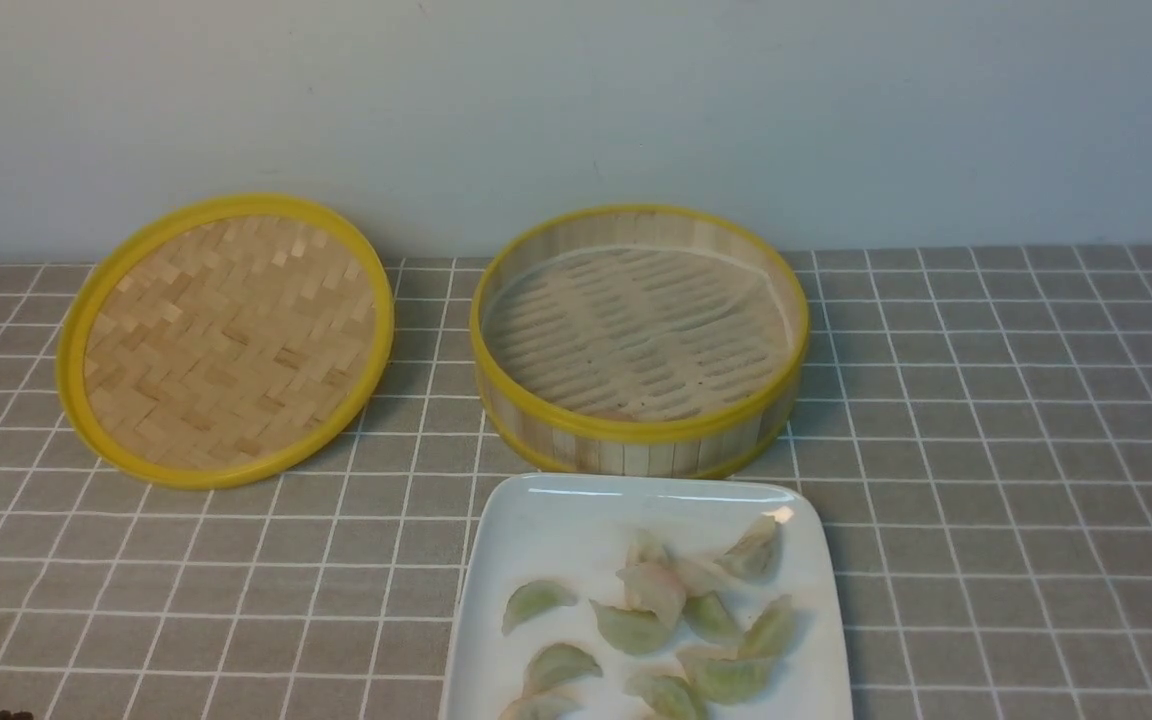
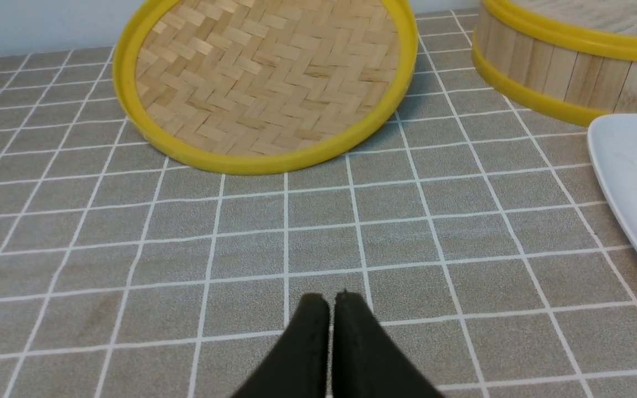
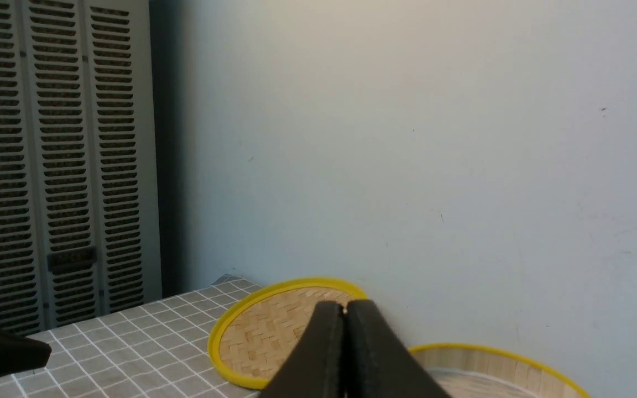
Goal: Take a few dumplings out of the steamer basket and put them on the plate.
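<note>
Lying on the plate (image 1: 556, 520), the dumplings (image 1: 666, 625) were spread across it, some touching each other, most pale green and a few whitish-pink. The plate stood on the checked surface (image 1: 1016, 450) just in front of the basket (image 1: 636, 440), whose slatted floor looked bare. The lid (image 1: 226, 340) lay to the left of the basket, its far edge raised against the wall (image 1: 576, 100). The left gripper (image 2: 331, 301) was clenched on nothing, low above the surface near the lid. The right gripper (image 3: 345, 308) was clenched too, empty, pointing toward the wall.
</note>
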Robot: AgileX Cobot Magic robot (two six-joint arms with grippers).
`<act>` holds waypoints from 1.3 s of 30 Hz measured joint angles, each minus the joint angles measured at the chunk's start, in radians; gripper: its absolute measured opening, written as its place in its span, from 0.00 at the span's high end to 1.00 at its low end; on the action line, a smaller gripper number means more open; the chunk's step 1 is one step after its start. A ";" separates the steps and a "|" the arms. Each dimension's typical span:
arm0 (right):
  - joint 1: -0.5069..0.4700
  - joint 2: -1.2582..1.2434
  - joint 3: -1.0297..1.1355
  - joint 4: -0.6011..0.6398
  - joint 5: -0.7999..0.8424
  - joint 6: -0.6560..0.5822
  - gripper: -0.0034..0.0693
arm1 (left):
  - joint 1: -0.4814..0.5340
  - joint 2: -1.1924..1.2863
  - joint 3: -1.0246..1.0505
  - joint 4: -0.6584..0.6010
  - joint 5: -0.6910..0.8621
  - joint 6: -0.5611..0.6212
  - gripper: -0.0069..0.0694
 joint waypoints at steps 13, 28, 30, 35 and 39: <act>-0.592 -0.016 0.329 0.000 0.004 0.045 0.97 | 0.000 0.000 0.000 0.000 0.000 0.000 0.92; -0.754 -0.049 0.366 0.017 0.092 0.049 0.97 | 0.000 0.000 0.000 0.000 0.000 0.000 0.92; -0.754 -0.049 0.366 0.017 0.092 0.049 0.97 | 0.000 0.000 0.000 0.000 0.000 0.000 0.92; -0.754 -0.049 0.366 0.017 0.092 0.049 0.97 | 0.000 0.000 0.000 0.000 0.000 0.000 0.92; -0.754 -0.049 0.366 0.017 0.092 0.049 0.97 | 0.000 0.000 0.000 0.000 0.000 0.000 0.92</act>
